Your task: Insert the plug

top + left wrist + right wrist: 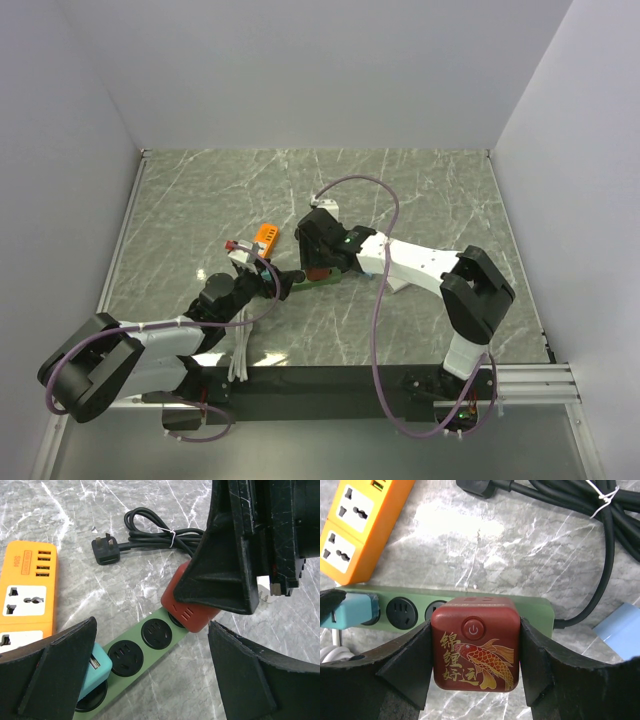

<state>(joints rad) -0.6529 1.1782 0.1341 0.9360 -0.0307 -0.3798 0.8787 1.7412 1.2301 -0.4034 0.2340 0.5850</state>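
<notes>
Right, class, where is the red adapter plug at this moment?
In the right wrist view, the red adapter plug sits centre-frame, gripped by the right claw, over the green power strip's end socket, two empty sockets from the teal plug.

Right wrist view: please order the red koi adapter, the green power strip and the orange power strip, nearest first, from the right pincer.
1. Red koi adapter, held at centre.
2. Green power strip, directly behind it.
3. Orange power strip, upper left.
</notes>
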